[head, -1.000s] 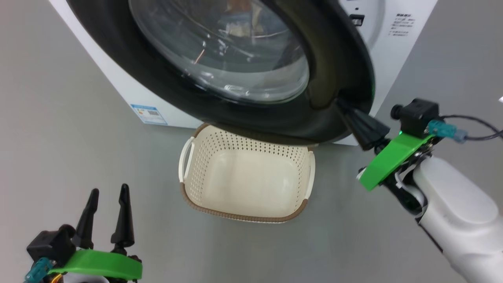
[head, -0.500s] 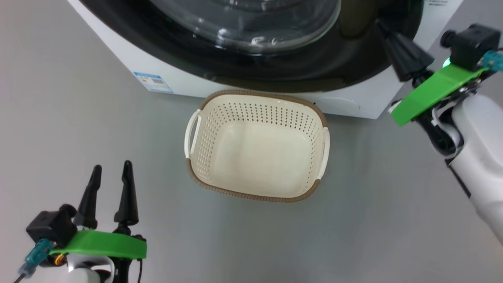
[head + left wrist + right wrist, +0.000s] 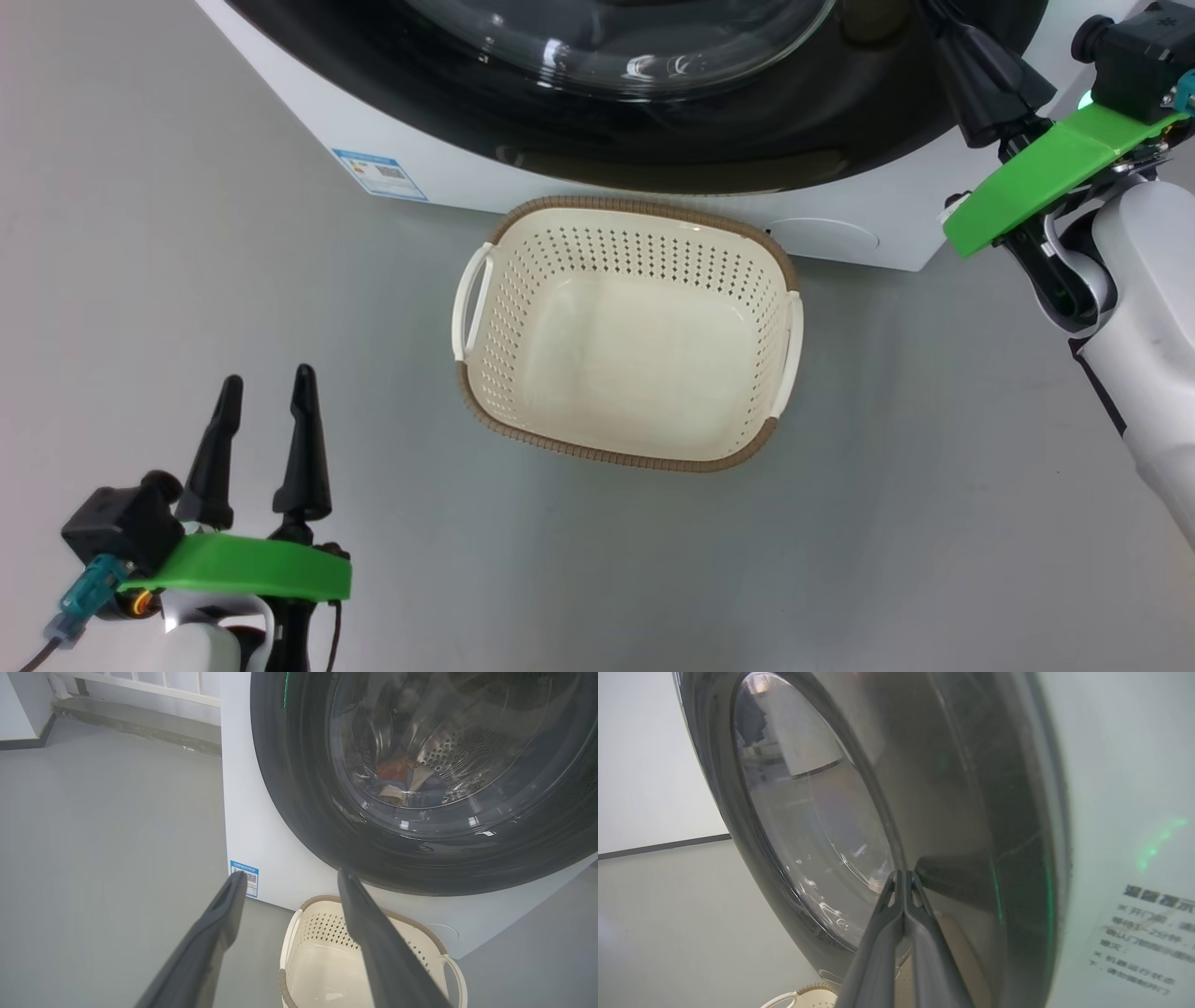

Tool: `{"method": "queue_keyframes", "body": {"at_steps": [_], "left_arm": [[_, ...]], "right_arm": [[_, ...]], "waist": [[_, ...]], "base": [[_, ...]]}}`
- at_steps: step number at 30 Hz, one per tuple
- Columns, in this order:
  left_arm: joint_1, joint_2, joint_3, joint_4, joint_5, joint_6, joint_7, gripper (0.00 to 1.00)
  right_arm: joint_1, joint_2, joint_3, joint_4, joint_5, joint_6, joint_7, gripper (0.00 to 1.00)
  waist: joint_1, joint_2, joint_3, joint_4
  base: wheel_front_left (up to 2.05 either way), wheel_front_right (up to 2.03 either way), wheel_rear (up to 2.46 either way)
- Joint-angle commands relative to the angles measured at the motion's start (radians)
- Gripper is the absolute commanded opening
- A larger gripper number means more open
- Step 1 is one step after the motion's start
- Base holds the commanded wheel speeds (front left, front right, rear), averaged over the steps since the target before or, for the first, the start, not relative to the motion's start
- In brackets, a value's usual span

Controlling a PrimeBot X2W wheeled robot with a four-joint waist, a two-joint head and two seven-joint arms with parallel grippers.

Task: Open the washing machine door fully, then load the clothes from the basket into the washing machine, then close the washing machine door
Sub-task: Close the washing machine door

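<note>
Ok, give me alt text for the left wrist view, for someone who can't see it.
The round black door of a white washing machine appears closed, with clothes visible through it in the drum. Below, an empty cream basket stands on the grey floor, and the left hand, fingers spread open, frames the foreground.

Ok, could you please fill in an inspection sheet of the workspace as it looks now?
Surface: grey floor, smooth.
Job's things: washing machine door looks closed on the washing machine; clothes seen inside through its glass; basket on the floor before the machine, holding nothing.
Clutter: nothing seen.
Grippers: left gripper open, holding nothing, above the floor; right gripper shut, tips at the door's dark rim.
Cables: thin cable at the left wrist.
Surroundings: white wall with dark skirting; blue label on the machine.
</note>
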Motion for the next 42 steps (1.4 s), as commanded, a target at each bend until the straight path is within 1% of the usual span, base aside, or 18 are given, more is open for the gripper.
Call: {"method": "queue_keyframes", "body": {"at_steps": [1,6,7,8,9,10,11,17,22,29,32,33,34,37,42], "left_arm": [[-0.015,0.020,0.038,-0.018,0.002,-0.002,-0.006,1.00],[-0.014,0.021,0.037,-0.015,0.004,-0.002,-0.006,1.00],[-0.014,0.022,0.038,-0.014,0.004,-0.002,-0.006,1.00],[-0.013,0.023,0.039,-0.013,0.005,-0.002,-0.006,1.00],[-0.012,0.024,0.040,-0.011,0.005,-0.002,-0.006,1.00],[-0.011,0.027,0.040,-0.010,0.007,-0.002,-0.006,1.00],[-0.010,0.029,0.041,-0.008,0.008,-0.002,-0.006,1.00],[0.001,0.042,0.041,-0.004,0.013,-0.002,-0.006,1.00],[0.022,0.058,0.037,0.002,0.012,-0.002,-0.006,1.00],[0.048,0.075,0.038,0.008,0.014,-0.002,-0.006,1.00],[0.061,0.078,0.039,0.010,0.015,-0.002,-0.006,1.00],[0.061,0.078,0.039,0.010,0.015,-0.002,-0.006,1.00],[0.071,0.078,0.041,0.011,0.016,-0.002,-0.006,1.00],[0.086,0.076,0.050,0.013,0.019,-0.002,-0.006,1.00],[0.104,0.072,0.062,0.008,0.026,-0.002,-0.006,1.00]], "right_arm": [[-0.002,0.000,-0.021,-0.016,-0.001,-0.007,-0.005,0.00],[0.022,0.003,-0.023,-0.015,-0.004,-0.007,-0.005,0.00],[0.028,0.003,-0.025,-0.018,-0.006,-0.007,-0.005,0.10],[0.037,0.003,-0.026,-0.022,-0.009,-0.007,-0.005,0.33],[0.046,0.004,-0.027,-0.026,-0.011,-0.007,-0.005,0.44],[0.057,0.005,-0.028,-0.030,-0.012,-0.007,-0.005,0.75],[0.069,0.006,-0.031,-0.034,-0.012,-0.007,-0.005,1.00],[0.152,0.013,-0.047,-0.073,-0.019,-0.007,-0.005,1.00],[0.256,0.024,-0.066,-0.134,-0.031,-0.007,-0.005,1.00],[0.386,0.054,-0.124,-0.210,-0.053,-0.007,-0.005,1.00],[0.434,0.064,-0.145,-0.230,-0.056,-0.007,-0.005,1.00],[0.434,0.064,-0.145,-0.230,-0.056,-0.007,-0.005,1.00],[0.462,0.069,-0.159,-0.239,-0.059,-0.007,-0.005,1.00],[0.506,0.081,-0.181,-0.256,-0.069,-0.007,-0.005,1.00],[0.572,0.100,-0.221,-0.290,-0.077,-0.007,-0.005,1.00]], "waist": [[0.0000,-0.0001,-0.006,-0.003],[0.0000,-0.0001,-0.022,-0.010],[0.0000,-0.0001,-0.026,-0.012],[0.0000,-0.0001,-0.032,-0.015],[0.0000,-0.0001,-0.038,-0.018],[0.0000,-0.0001,-0.045,-0.022],[0.0000,-0.0001,-0.053,-0.027],[0.0000,-0.0001,-0.110,-0.063],[0.0000,-0.0001,-0.175,-0.113],[0.0000,-0.0001,-0.250,-0.183],[0.0000,-0.0001,-0.278,-0.213],[0.0000,-0.0001,-0.278,-0.213],[0.0000,-0.0001,-0.294,-0.231],[0.0000,-0.0001,-0.317,-0.257],[0.0000,-0.0001,-0.342,-0.289]], "base": [[0.00,0.00,0.00],[0.00,0.00,0.00],[0.00,0.00,0.00],[0.00,0.00,0.00],[0.00,0.00,0.00],[0.00,0.00,0.00],[0.00,0.00,0.00],[0.00,0.00,0.00],[0.00,0.00,0.00],[0.00,0.00,0.00],[0.00,0.00,0.00],[0.00,0.00,0.00],[0.00,0.00,0.00],[0.00,0.00,0.00],[0.00,0.00,0.00]]}}
